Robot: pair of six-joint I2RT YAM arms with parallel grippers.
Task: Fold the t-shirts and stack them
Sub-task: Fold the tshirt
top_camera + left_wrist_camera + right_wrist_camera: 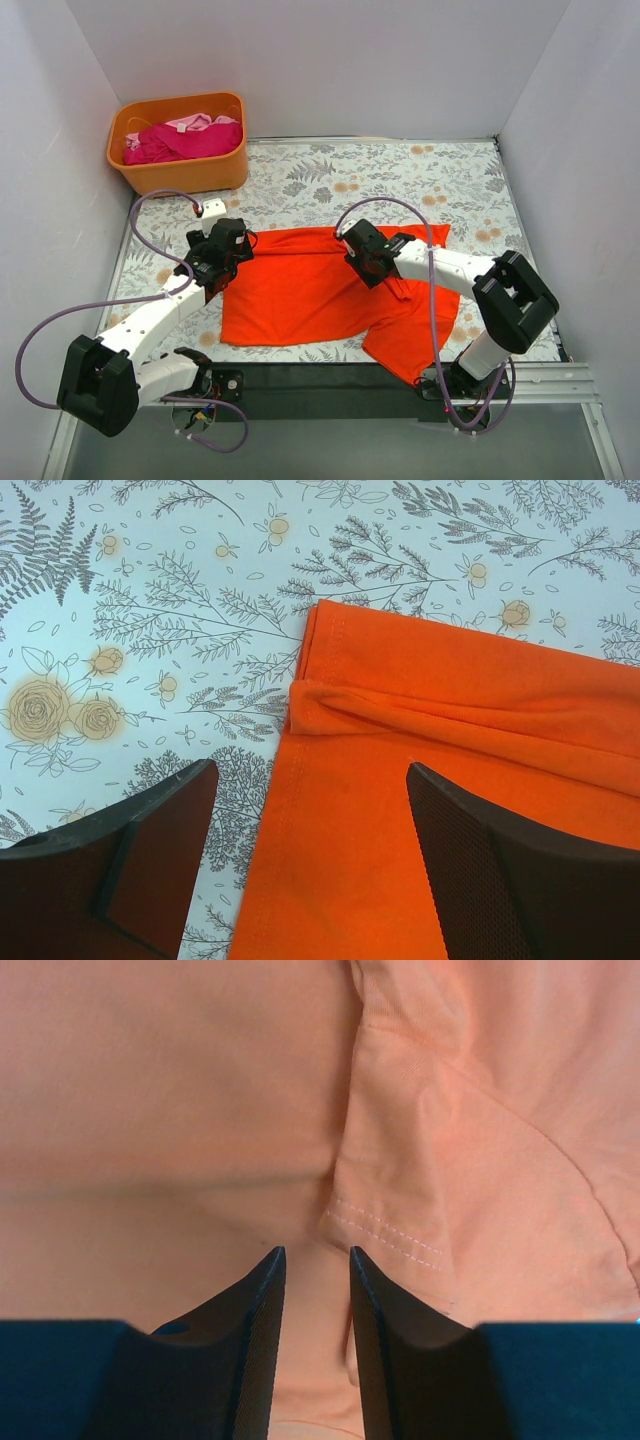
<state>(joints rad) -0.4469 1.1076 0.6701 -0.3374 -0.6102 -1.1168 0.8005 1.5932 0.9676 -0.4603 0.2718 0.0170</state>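
Spread t-shirt (pixel 310 290): bright orange-red, plain (pale stitching along one hem)
Bunched t-shirt (pixel 190 140): magenta pink, plain
Topmost t-shirt (pixel 190 122): pale pink
Tub (pixel 175 172): orange, duller than the spread tee
Table cover (pixel 400 180): white, printed with grey ferns and leaves, tan-yellow roses
Arms (pixel 160 315): white links, black joints
Cables (pixel 40 330): purple

The left arm (pixel 150 322), at the lower left of the top view, and the right arm (pixel 450 268), at the right, both have smooth white tubular links between chunky black joint housings. A thin purple cable (pixel 383 198) loops loosely along each arm. A small white block (pixel 212 209) sits where the left one ends. The left gripper (pixel 310 780) has black wedge-shaped fingers (pixel 470 850), one faced with a fine mesh-textured pad. The right gripper (pixel 317 1260) has dark, tapering fingertips (pixel 250 1330) that rise from squared bluish-black blocks along the bottom of the frame.
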